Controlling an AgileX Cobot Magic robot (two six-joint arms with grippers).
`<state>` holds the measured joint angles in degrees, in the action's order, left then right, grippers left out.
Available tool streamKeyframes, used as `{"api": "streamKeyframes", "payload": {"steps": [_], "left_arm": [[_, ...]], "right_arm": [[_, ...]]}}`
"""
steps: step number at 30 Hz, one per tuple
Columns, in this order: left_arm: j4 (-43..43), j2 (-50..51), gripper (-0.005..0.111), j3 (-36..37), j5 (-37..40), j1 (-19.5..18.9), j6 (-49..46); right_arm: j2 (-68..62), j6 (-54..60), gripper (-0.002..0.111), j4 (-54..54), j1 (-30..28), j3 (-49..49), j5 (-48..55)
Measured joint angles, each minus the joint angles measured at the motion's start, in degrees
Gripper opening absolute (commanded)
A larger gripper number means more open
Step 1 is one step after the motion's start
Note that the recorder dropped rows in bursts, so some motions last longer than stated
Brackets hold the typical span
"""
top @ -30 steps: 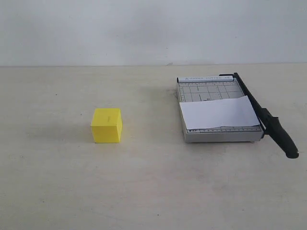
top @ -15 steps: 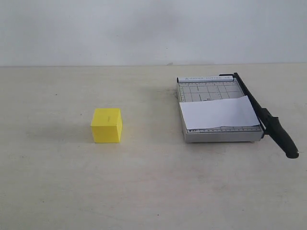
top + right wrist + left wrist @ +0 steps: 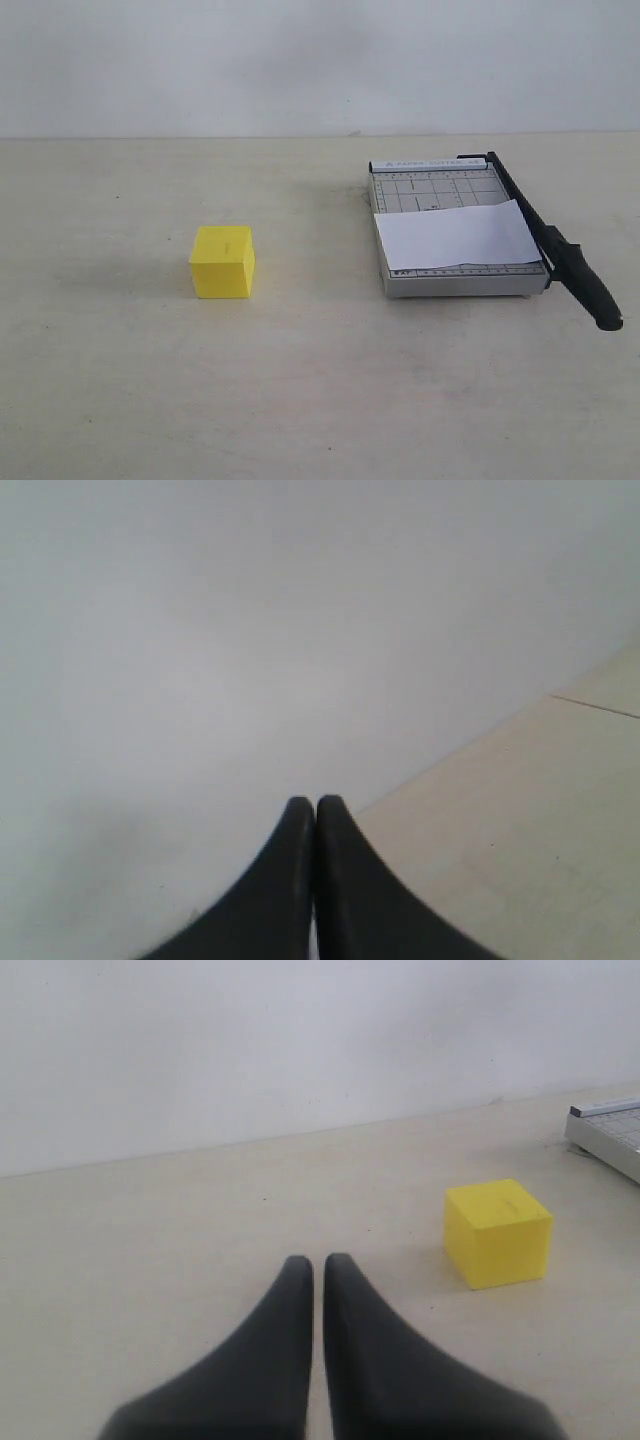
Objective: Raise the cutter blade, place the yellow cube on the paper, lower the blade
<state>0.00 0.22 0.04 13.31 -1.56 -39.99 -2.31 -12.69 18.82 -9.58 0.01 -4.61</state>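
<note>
— How many things did you have on the table (image 3: 300, 400)?

— You had one yellow cube (image 3: 222, 262), left of centre in the exterior view, standing alone on the bare top. Right of centre you had one trimmer base (image 3: 430, 190), with one paper (image 3: 455, 235) lying across its near half. One cutter blade (image 3: 545, 238) lay flat along the base's right edge, its thick handle reaching past the near corner toward the right side of the frame. Cube and trimmer stood well apart.

— And your two grippers?

— Both were clenched on nothing. The left gripper (image 3: 318, 1265) had its black fingers pressed together, apart from the cube. The right gripper (image 3: 316, 805) was pinched the same way, facing the pale wall (image 3: 200, 630).

— What could you not make out?

— Your grippers showed only in the wrist views. The left wrist view caught just a corner of the trimmer, cut off at the frame edge. The paper hid the grid beneath it, and the print on the base was too small to read.
</note>
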Motion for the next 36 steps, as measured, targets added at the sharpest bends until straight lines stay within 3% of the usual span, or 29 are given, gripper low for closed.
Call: {"api": "streamKeyframes", "payload": {"steps": [7,13,20,36], "left_arm": [[0.00,0.00,0.005,0.00,0.00,0.00,0.00],[0.00,0.00,0.005,0.00,0.00,0.00,0.00],[0.00,0.00,0.005,0.00,0.00,0.00,0.00],[-2.21,0.00,0.005,0.00,0.00,0.00,0.37]], "right_arm": [[0.08,7.20,0.036,-1.15,0.00,-8.55,12.40],[0.21,21.30,0.037,-1.51,0.00,-19.37,22.63],[-2.12,27.84,0.037,-1.36,0.00,-29.74,23.95],[-7.40,28.35,0.037,4.71,0.00,-30.93,25.54]]}}
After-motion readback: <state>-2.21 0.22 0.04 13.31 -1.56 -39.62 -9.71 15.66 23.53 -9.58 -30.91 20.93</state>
